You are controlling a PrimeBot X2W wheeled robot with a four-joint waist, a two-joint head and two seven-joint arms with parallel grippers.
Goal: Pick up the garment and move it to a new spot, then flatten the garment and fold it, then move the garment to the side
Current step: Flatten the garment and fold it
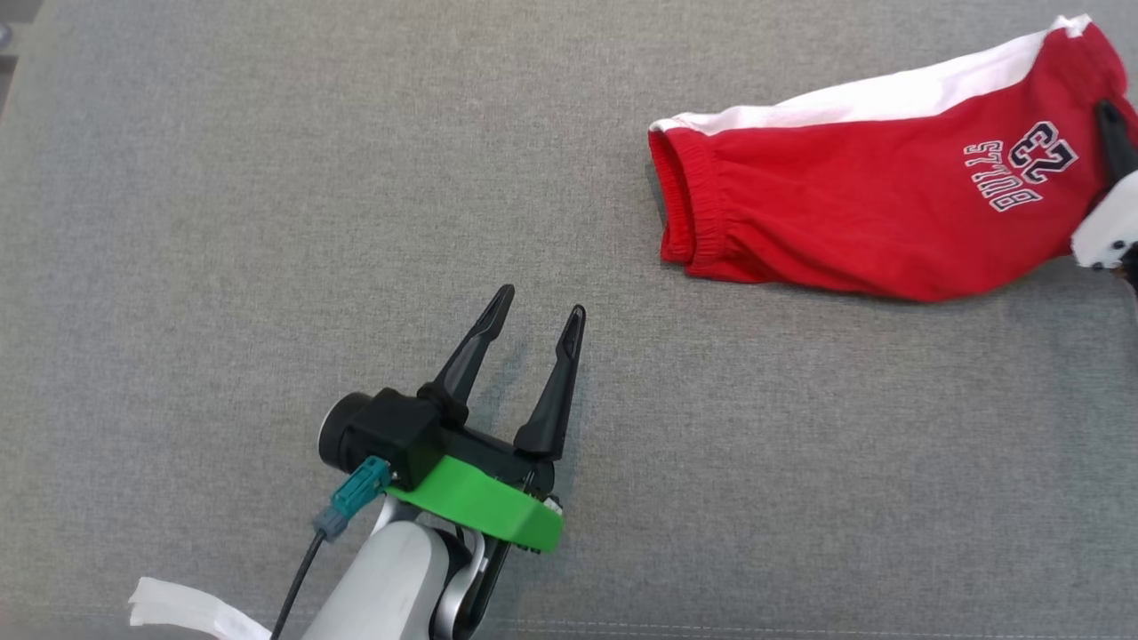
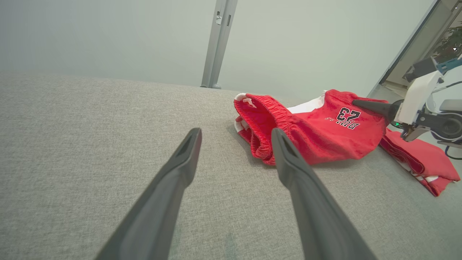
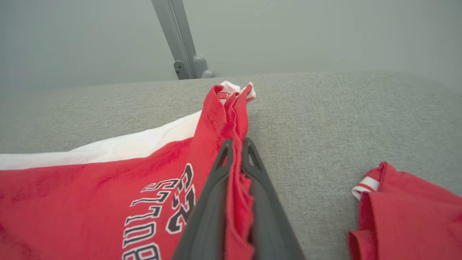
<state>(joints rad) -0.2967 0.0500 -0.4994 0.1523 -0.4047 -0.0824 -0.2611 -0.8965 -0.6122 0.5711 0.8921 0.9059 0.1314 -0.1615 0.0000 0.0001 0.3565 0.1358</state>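
Observation:
The garment [image 1: 853, 213] is a pair of red shorts with a white side stripe and a "23" print, lying at the upper right of the grey surface [image 1: 267, 222]. My right gripper [image 3: 236, 151] is shut on a bunched fold of the garment [image 3: 108, 187] at its hem end. In the head view one dark finger of the right gripper [image 1: 1116, 133] rests on the red cloth at the far right edge. My left gripper [image 1: 542, 320] hovers open over bare fabric at lower centre, well left of the shorts' elastic waistband [image 2: 267, 119].
A second red piece of clothing [image 2: 422, 159] lies beyond the right gripper, also seen as a red cloth [image 3: 408, 213] at the lower right. A grey metal post [image 2: 218, 43] stands behind the surface. A white strip [image 1: 178, 609] lies near the front edge.

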